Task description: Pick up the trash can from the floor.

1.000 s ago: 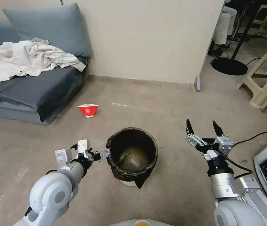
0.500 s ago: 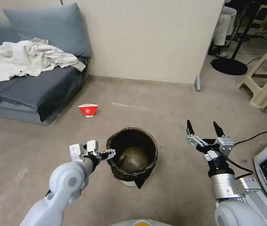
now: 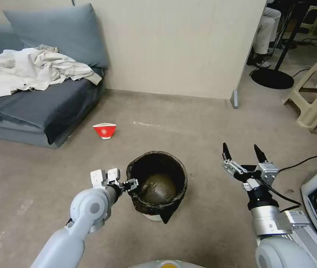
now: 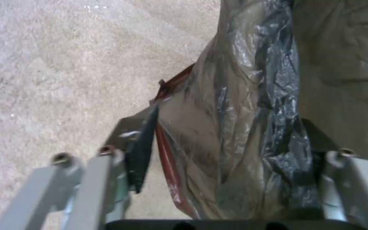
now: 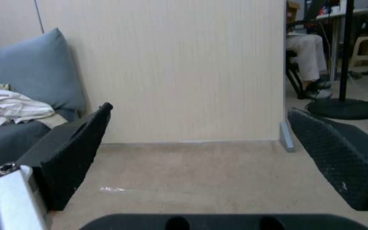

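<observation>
I am seeing the trash can (image 3: pixel 157 186) standing upright on the floor (image 3: pixel 203 123), just in front of my base, with its dark bag folded over the rim. My left tool (image 3: pixel 133 184) is sitting at the can's left rim; in the left wrist view its fingers (image 4: pixel 139 153) are straddling the bagged rim (image 4: pixel 243 127), one outside the wall and one inside, spread apart and not pressing on it that I can tell. The can's base is resting on the floor. My right tool (image 3: pixel 242 154) is hanging in the air to the right of the can, well apart from it, pointing ahead, its two black fingers (image 5: pixel 73 153) standing wide apart with nothing between them. A small red-and-white paper bowl (image 3: pixel 104 130) is lying on the floor beyond the can, near the corner of the grey sofa (image 3: pixel 35 108), where pale crumpled cloth (image 3: pixel 35 70) is lying on the seat.
</observation>
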Robot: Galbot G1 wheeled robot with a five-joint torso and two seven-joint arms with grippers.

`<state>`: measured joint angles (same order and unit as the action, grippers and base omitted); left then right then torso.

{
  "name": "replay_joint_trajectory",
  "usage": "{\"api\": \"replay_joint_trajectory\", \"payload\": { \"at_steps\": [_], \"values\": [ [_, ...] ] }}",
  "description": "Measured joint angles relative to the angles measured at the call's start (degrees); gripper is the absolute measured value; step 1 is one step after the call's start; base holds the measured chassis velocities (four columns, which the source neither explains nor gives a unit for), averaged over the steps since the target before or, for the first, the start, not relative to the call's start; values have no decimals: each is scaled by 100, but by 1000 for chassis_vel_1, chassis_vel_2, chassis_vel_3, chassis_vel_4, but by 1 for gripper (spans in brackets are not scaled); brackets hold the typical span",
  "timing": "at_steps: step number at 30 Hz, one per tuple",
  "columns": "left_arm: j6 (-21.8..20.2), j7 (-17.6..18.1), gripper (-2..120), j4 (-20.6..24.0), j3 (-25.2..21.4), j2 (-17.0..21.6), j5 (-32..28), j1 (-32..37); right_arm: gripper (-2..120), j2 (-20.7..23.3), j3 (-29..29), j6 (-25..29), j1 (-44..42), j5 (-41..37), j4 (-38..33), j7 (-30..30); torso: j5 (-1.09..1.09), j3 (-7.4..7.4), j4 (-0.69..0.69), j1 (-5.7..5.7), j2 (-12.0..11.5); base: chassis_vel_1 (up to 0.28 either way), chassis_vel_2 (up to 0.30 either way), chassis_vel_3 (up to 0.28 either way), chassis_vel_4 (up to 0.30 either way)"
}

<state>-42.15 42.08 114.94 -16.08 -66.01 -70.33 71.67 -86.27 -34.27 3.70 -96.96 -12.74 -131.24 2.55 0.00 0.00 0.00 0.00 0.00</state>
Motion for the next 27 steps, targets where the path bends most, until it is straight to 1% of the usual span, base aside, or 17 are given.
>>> {"api": "replay_joint_trajectory", "payload": {
  "at_steps": [2, 3, 6, 7, 8, 10, 11, 12, 13, 15, 19, 22, 23, 25, 27],
  "values": [
    [2, 70, 49, -35, 20, -20, -46, -36, 100, 1, -3, 0, 7, -7, 29, -4, 0, 0, 0, 0, 0, 0, 0, 0, 0],
    [2, 70, 49, -35, 20, -20, -46, -36, 100, 1, -3, 0, 7, -7, 29, -4, 0, 0, 0, 0, 0, 0, 0, 0, 0],
    [3, 117, 33, -48, 22, -28, -120, -57, 100, 3, -3, 0, 14, -9, 62, -5, 0, 0, 0, 0, 0, 0, 0, 0, 0],
    [3, 117, 33, -48, 22, -28, -120, -57, 100, 3, -3, 0, 14, -9, 62, -5, 0, 0, 0, 0, 0, 0, 0, 0, 0],
    [4, 126, 30, -48, 20, -28, -131, -59, 100, 3, -3, 0, 15, -10, 69, -5, 0, 0, 0, 0, 0, 0, 0, 0, 0],
    [5, 146, 20, -48, 11, -32, -154, -59, 100, 7, 3, 0, 16, -10, 85, -5, 0, 0, 0, 0, 0, 0, 0, 0, 0],
    [5, 146, 20, -48, 11, -32, -154, -59, 100, 7, 3, 0, 16, -10, 85, -5, 0, 0, 0, 0, 0, 0, 0, 0, 0],
    [5, 152, 17, -45, 4, -37, -156, -57, 100, 9, 5, 0, 16, -10, 88, -5, 0, 0, 0, 0, 0, 0, 0, 0, 0],
    [5, 173, 11, -34, -13, -48, -158, -45, 100, 13, 9, 1, 16, -10, 97, -6, 0, 0, 0, 0, 0, 0, 0, 0, 0],
    [5, 175, 5, 22, -58, -69, -159, -4, 100, 23, 14, 12, 5, -10, 101, -11, 0, 0, 0, 0, 0, 0, 0, 0, 0],
    [6, 172, 5, 98, -132, -89, -154, 60, 100, 30, 14, 25, -15, -10, 101, -16, 0, 0, 0, 0, 0, 0, 0, 0, 0],
    [7, 138, 5, 325, -271, -104, -151, 193, 100, 39, 9, 53, -52, -10, 70, -23, 0, 0, 0, 0, 0, 0, 0, 0, 0],
    [7, 138, 5, 325, -271, -104, -151, 193, 100, 39, 9, 53, -52, -10, 70, -23, 0, 0, 0, 0, 0, 0, 0, 0, 0],
    [8, 111, 5, 563, -394, -87, -152, 303, 100, 51, 3, 60, -68, -10, 49, -27, -1, 0, 0, 0, 0, 0, 0, 0, 0],
    [8, 97, 5, 622, -432, -75, -154, 331, 100, 53, 2, 60, -70, -10, 45, -29, 0, 0, -1, 0, 0, 0, 0, 0, 0]
  ]
}}
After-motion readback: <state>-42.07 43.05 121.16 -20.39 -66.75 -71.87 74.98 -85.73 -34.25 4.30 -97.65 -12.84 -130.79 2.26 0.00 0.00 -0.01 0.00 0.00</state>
